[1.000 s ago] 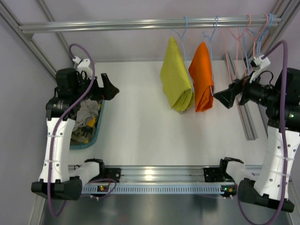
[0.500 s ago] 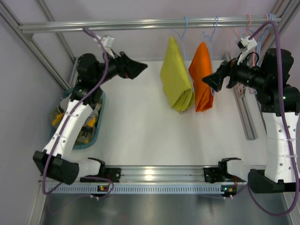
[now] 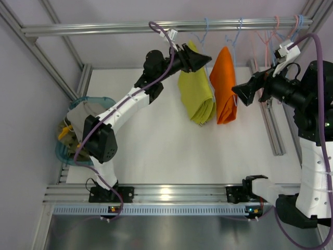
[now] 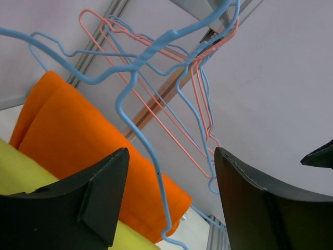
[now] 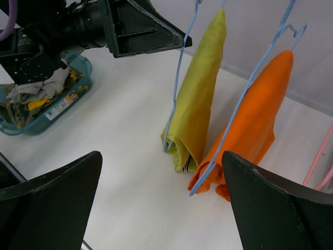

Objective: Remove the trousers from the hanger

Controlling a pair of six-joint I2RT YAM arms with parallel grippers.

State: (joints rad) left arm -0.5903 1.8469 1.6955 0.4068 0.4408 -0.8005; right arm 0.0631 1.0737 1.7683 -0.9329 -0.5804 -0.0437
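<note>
Reaching away from the teal plastic bin of mixed clothes (image 3: 61, 154), where it hung a second ago, the left gripper (image 3: 200, 60) has swung across to the top of the mustard yellow-green folded cloth trousers (image 3: 196, 91). Its fingers stand apart, though a little narrower than before. In its wrist view the thin light-blue wire hanger (image 4: 138, 83) runs down through the gap between them, apparently touching neither. The mustard cloth lies just below and to the left finger's side, and the bright orange folded cloth trousers (image 4: 78, 135) lie beyond that finger.

The right gripper (image 3: 239, 92) has shifted only slightly and is wide open. Both garments hang ahead of its fingertips, the orange one nearer. I judge this to be the approach to a first grasp: both pairs are still on their hangers.

The right wrist view shows the fold over the hanger bar. Seen from the left wrist, blue wires tangle with salmon-pink wire hangers (image 4: 192, 94), so which wire carries which garment is hard to tell.
</note>
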